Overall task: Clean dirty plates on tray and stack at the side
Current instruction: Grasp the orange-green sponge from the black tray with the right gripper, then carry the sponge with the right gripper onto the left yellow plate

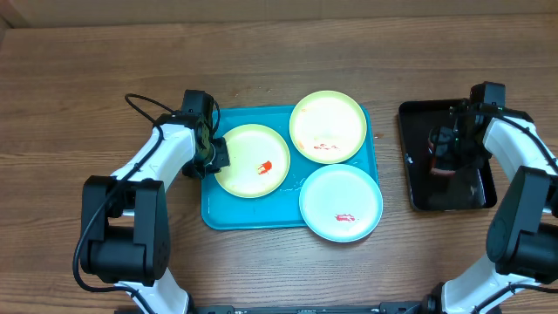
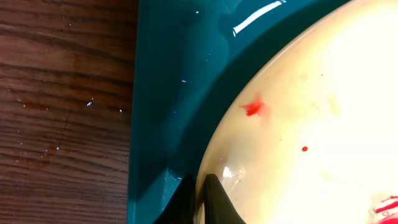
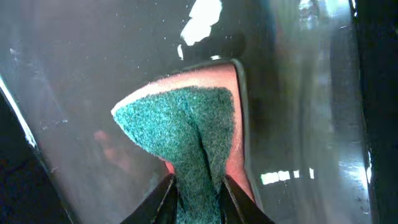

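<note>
So all three dirty plates are sitting on the turquoise tray (image 1: 234, 212) mid-table. The left yellow-green plate (image 1: 251, 160) has a red smear. The far yellow-green plate (image 1: 328, 127) is at the tray's far right corner, and the light-blue plate (image 1: 341, 202) is near right, hanging a bit over the rim. The left gripper (image 2: 199, 202) is at the left edge of the left yellow-green plate, fingers pinched on its rim. The right gripper (image 3: 198, 190) is over the black tray (image 1: 417, 187) on the right, part open around a green-and-pink sponge (image 3: 186, 130) that looks to be touching the glossy surface.
</note>
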Available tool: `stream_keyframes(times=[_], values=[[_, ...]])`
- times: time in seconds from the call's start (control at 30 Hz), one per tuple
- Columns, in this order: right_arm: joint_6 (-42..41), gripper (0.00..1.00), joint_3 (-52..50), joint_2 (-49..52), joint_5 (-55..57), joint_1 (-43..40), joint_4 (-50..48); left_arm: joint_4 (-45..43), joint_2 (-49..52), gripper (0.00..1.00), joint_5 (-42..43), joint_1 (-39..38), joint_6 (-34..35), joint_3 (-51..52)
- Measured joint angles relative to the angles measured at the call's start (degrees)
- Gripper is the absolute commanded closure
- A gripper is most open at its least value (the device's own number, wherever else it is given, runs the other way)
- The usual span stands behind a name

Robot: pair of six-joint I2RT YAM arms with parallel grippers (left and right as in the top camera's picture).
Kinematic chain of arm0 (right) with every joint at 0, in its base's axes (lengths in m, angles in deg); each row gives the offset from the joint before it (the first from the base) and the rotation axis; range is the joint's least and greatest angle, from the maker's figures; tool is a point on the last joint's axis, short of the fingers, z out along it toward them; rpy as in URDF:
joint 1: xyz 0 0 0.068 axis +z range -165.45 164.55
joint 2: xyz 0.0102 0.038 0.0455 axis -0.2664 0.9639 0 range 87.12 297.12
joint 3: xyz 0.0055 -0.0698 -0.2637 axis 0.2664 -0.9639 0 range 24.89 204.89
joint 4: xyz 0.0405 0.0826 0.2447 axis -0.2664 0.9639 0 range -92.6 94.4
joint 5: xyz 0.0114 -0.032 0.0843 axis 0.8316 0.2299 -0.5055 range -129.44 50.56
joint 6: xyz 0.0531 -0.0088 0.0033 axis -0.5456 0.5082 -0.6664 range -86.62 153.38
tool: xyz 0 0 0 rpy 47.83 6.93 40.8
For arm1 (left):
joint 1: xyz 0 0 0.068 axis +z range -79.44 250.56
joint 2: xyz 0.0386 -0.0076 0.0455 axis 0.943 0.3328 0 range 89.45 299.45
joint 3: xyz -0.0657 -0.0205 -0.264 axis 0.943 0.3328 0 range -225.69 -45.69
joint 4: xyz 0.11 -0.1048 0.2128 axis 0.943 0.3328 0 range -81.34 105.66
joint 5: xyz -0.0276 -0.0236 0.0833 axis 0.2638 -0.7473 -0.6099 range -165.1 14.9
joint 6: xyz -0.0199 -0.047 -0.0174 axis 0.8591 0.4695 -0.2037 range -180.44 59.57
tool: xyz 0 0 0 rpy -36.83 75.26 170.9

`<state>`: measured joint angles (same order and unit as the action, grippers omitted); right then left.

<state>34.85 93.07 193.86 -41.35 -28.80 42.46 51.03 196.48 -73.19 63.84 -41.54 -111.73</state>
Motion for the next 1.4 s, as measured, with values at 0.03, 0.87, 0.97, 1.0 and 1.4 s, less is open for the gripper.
stream_keyframes(times=[0.03, 0.87, 0.97, 1.0, 1.4], values=[[0.02, 0.7, 0.0, 0.07, 0.02, -0.02, -0.17, 0.0, 0.0, 0.96, 0.0, 0.0, 0.0, 0.0], [-0.07, 0.96, 0.17, 2.43, -1.16, -0.13, -1.86, -0.02, 0.0, 0.96, 0.0, 0.0, 0.0, 0.0], [-1.27, 0.96, 1.36, 2.47, -3.1, -0.11, 1.84, -0.02, 0.0, 0.96, 0.0, 0.0, 0.0, 0.0], [-1.57, 0.96, 2.01, 2.47, -3.54, -0.09, 3.48, -0.02, 0.0, 0.96, 0.0, 0.0, 0.0, 0.0], [-2.91, 0.96, 21.66, 1.95, -5.16, 0.28, 22.82, -0.26, 0.0, 0.96, 1.14, 0.11, 0.0, 0.02]])
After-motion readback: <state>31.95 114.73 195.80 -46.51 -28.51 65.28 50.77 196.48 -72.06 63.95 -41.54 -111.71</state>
